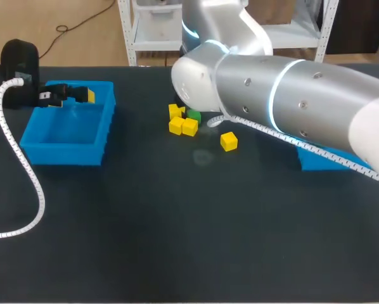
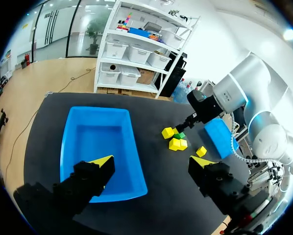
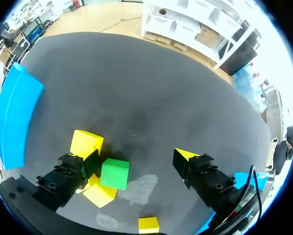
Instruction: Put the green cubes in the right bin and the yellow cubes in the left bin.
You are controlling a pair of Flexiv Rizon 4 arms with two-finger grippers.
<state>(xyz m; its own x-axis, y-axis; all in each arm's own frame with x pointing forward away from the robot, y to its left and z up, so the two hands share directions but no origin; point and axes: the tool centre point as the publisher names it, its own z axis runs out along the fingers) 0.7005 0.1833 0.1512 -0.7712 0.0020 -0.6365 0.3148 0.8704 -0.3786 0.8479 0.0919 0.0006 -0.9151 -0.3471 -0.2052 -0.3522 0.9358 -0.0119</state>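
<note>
One green cube between the spread fingers of the right pincer (just beside one)

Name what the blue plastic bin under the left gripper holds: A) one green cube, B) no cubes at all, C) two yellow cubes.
B: in the left wrist view the blue plastic bin shows only bare floor below the open left gripper.

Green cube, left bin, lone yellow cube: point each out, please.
green cube (image 3: 114, 174): right wrist view, top face.
left bin (image 1: 66, 130): head view, bare floor.
lone yellow cube (image 1: 228, 141): head view, top face.
</note>
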